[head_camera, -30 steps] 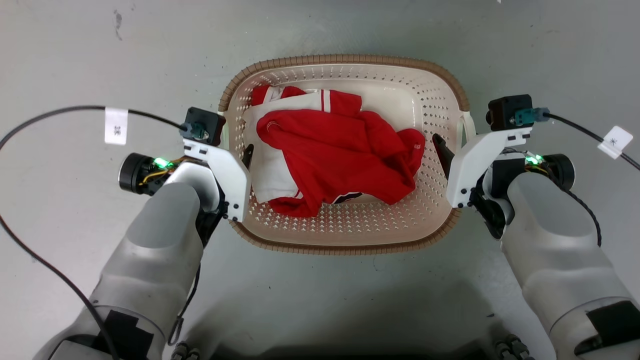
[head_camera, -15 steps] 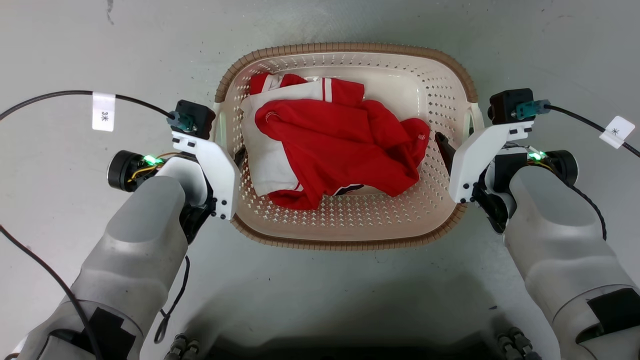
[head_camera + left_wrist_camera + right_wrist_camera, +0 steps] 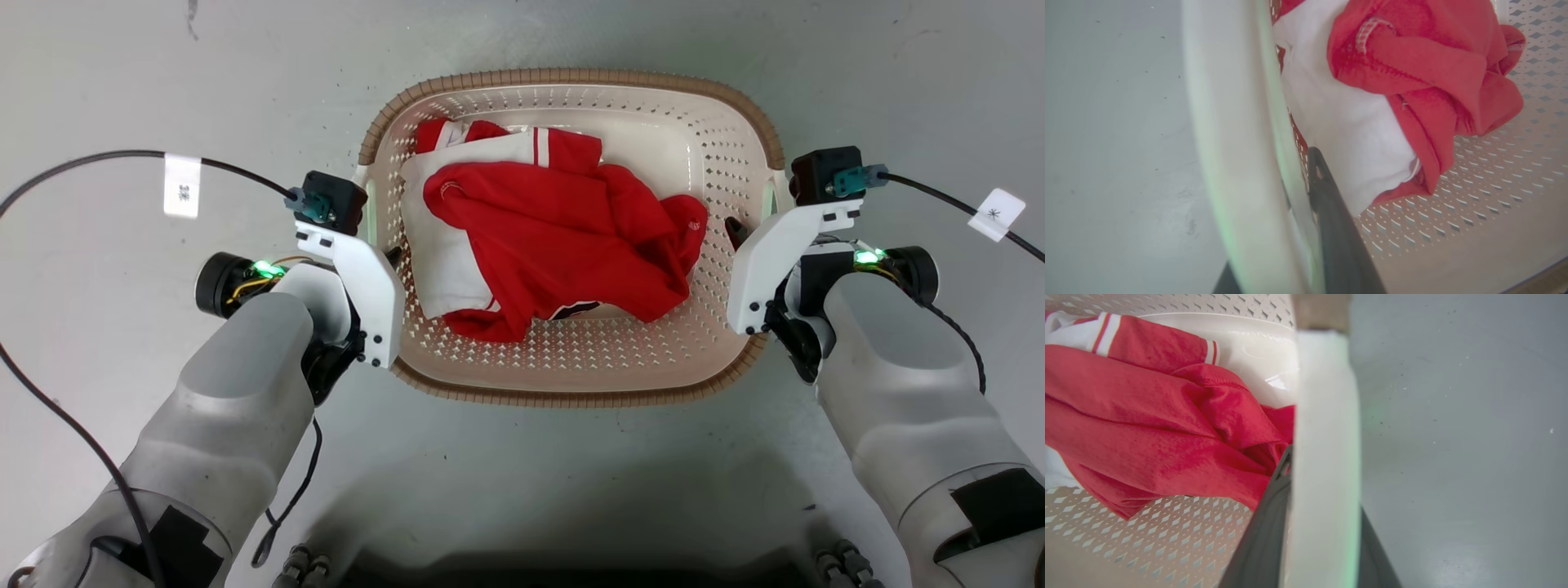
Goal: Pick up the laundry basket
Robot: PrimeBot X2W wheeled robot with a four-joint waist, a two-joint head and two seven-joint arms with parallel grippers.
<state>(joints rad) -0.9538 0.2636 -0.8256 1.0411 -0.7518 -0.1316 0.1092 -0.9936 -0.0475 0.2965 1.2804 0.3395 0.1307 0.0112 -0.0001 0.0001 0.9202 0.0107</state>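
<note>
left cable: black lead (image 3: pixel 98 159) with a white tag, looping over the grey floor (image 3: pixel 522 457) in the head view.
left gripper (image 3: pixel 377 249): the head view mostly gives you its white bracket, plus one dark fingertip (image 3: pixel 393 256) just inside the basket wall. The left wrist view settles it: the white left handle (image 3: pixel 1229 143) is sandwiched between the two dark fingers (image 3: pixel 1331 228), so it's clamped on.
laundry basket (image 3: pixel 571 78): dead centre between both arms. Can't tell if it's touching the floor.
clothes: red and white garment (image 3: pixel 563 245) bunched left and middle, with bare perforated bottom on the right and near side.
right gripper (image 3: pixel 755 220): same deal. The right wrist view shows the right handle (image 3: pixel 1327 457) pinched, with one finger inside by the red cloth and one outside.
right cable (image 3: pixel 939 200): another tagged lead.
</note>
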